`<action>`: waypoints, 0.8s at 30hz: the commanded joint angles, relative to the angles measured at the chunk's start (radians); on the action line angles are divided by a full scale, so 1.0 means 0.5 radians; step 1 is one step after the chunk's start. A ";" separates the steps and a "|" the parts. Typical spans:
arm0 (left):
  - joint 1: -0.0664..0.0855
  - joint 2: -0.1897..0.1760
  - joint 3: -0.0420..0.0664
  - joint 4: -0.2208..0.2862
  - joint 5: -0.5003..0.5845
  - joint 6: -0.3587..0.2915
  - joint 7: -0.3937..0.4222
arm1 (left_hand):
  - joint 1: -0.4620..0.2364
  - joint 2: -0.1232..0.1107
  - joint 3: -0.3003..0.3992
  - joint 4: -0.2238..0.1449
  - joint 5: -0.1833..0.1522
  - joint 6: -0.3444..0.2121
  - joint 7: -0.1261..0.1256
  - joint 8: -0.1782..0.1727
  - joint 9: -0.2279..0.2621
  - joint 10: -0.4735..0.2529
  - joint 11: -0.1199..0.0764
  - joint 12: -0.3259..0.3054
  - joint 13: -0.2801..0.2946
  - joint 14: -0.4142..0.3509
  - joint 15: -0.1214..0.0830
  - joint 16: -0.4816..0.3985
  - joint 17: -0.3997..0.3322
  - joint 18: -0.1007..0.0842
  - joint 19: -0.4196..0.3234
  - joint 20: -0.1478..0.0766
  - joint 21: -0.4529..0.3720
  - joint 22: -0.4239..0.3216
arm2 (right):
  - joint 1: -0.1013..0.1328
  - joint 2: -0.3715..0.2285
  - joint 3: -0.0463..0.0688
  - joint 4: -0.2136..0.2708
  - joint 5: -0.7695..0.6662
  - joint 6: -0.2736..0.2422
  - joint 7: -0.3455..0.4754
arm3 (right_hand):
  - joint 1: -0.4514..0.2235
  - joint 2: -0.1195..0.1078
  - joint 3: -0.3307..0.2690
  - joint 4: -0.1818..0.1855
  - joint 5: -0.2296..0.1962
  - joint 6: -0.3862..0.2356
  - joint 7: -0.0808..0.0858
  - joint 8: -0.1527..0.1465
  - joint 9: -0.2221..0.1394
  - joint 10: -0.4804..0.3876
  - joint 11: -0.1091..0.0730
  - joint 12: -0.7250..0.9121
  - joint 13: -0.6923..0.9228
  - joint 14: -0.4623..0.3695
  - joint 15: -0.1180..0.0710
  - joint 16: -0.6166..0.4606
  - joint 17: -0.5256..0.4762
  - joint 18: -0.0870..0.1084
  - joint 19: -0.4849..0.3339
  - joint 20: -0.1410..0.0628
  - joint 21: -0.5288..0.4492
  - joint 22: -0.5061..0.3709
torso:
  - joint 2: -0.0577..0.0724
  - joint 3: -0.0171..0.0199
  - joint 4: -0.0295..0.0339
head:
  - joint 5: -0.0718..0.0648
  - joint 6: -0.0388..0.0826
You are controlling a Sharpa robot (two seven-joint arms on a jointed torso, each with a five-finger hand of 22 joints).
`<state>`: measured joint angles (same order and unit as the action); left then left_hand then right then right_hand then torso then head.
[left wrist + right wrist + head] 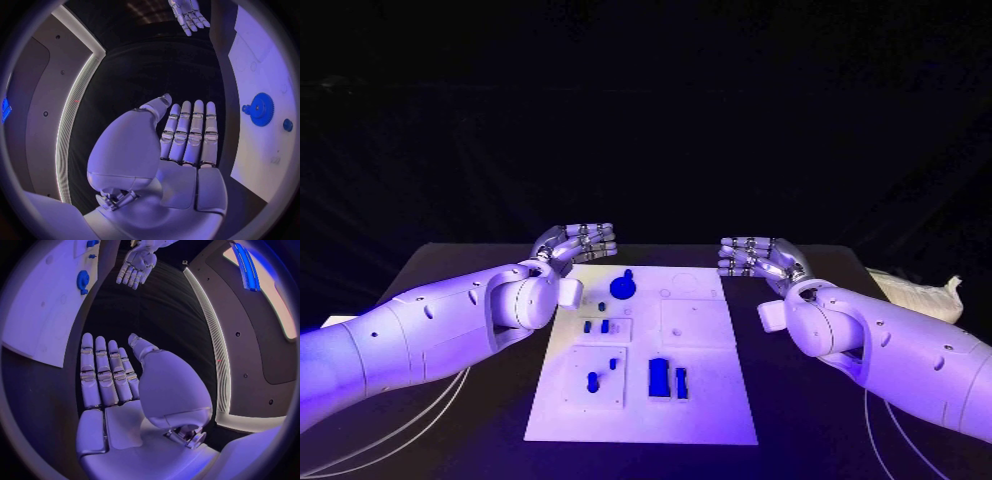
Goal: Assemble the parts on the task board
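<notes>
The white task board [697, 400] lay flat mid-table, a smooth rectangle with its long axis running near to far. At its near end sat two upright blue bars [659, 377] and some smaller blue bits to their left. Further back was a round blue gear [623, 287] with toothed edges. Past that, left hand [574, 243] and right hand [759, 257] hovered at the far corners, fingers straight and side by side, holding nothing.
</notes>
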<state>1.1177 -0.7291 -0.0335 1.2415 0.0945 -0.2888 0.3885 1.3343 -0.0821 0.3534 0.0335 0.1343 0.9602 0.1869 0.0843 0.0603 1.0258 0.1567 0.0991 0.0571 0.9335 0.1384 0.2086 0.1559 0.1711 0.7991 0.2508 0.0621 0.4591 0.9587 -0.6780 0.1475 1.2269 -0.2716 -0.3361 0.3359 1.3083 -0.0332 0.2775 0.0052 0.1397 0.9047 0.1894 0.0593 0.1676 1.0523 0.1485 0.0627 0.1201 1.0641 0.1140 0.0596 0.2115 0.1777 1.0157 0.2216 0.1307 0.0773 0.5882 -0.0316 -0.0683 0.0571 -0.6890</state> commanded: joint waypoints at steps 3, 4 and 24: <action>-0.007 -0.005 0.003 0.039 -0.011 -0.046 0.012 | -1.016 0.164 -0.270 -0.067 -0.104 -0.727 -0.139 -0.169 -0.121 -0.780 -0.119 -0.198 -0.114 -0.708 -0.105 -0.159 -0.119 -0.103 -0.606 -0.189 -0.124 -0.349 | 0.010 -0.018 -0.018 0.047 0.026 -0.055 0.015 | -0.997 0.066 -0.209 -0.010 -0.108 -0.687 -0.144 -0.119 -0.128 -0.799 -0.113 -0.125 -0.094 -0.808 -0.086 -0.119 -0.163 -0.118 -0.772 -0.168 -0.101 -0.155 | -0.009 0.0065 0.020 | -0.019 0.020; -0.010 -0.008 0.005 0.054 -0.016 -0.068 0.018 | -1.081 0.164 -0.287 -0.067 -0.110 -0.773 -0.148 -0.169 -0.121 -0.829 -0.126 -0.198 -0.114 -0.753 -0.112 -0.169 -0.127 -0.116 -0.644 -0.201 -0.124 -0.371 | 0.015 -0.023 -0.025 0.064 0.039 -0.077 0.024 | -1.059 0.066 -0.223 -0.010 -0.115 -0.730 -0.153 -0.119 -0.136 -0.849 -0.120 -0.125 -0.100 -0.858 -0.228 -0.119 -0.174 -0.131 -0.821 -0.178 -0.107 -0.155 | -0.015 0.0104 0.028 | -0.026 0.031; -0.130 -0.097 0.064 0.630 -0.181 -0.922 0.252 | -1.960 0.164 -0.519 -0.067 -0.269 -1.409 -0.374 -0.169 -0.121 -1.507 -0.313 -0.198 -0.114 -1.370 -0.277 -0.417 -0.312 -0.342 -1.173 -0.502 -0.124 -0.674 | 0.179 -0.200 -0.290 0.674 0.533 -0.853 0.361 | -1.919 0.066 -0.402 -0.010 -0.279 -1.327 -0.379 -0.119 -0.335 -1.544 -0.297 -0.125 -0.240 -1.561 -0.228 -0.119 -0.423 -0.355 -1.487 -0.443 -0.261 -0.155 | -0.088 0.0633 0.137 | -0.114 0.178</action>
<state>1.0538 -0.7771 -0.0032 1.5462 0.0398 -0.6408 0.4594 0.4777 -0.0011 0.1269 0.0006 0.0106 0.3450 0.0259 0.0067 0.0021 0.3676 0.0130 0.0067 0.0020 0.3343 0.0075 0.0392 0.0120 0.0575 0.2880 0.0777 0.0074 0.1643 1.0465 -0.7766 0.0032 1.5561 -0.0671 -0.6690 0.4560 0.4716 -0.0002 0.1026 0.0003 0.0113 0.3259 0.0267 0.0071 0.0155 0.3792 0.0105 0.0067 0.0042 0.3836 0.0039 0.0077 0.0397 0.0714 0.3671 0.0503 0.0105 0.0021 0.5455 -0.0008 -0.0018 0.0002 -0.6005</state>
